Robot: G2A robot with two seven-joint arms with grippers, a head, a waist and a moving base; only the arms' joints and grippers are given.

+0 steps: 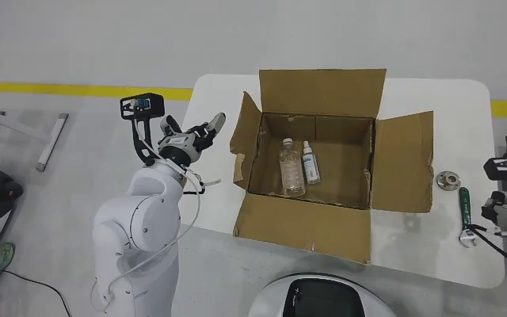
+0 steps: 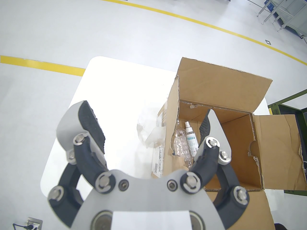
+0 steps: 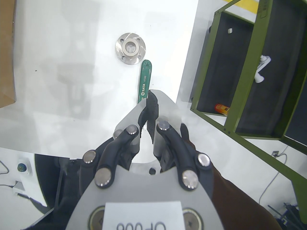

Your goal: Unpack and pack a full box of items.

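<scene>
Left gripper (image 1: pixel 194 125) hovered wide open at centre left of the top view, beside the box (image 1: pixel 321 91), which held a water bottle (image 1: pixel 291 168) and spray bottle (image 1: pixel 310 162). Near the right edge, the right gripper (image 3: pixel 149 100) sat closed over a wrench (image 3: pixel 144 82).

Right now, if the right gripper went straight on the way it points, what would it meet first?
Probably the green-handled wrench lying on the white table, just ahead of the right gripper; height is unclear.

Water bottle (image 1: pixel 291 166) and spray bottle (image 1: pixel 310 162) lie in the box (image 1: pixel 321 91), flange (image 1: pixel 447 181) and wrench (image 1: pixel 466 218) right of it.
</scene>
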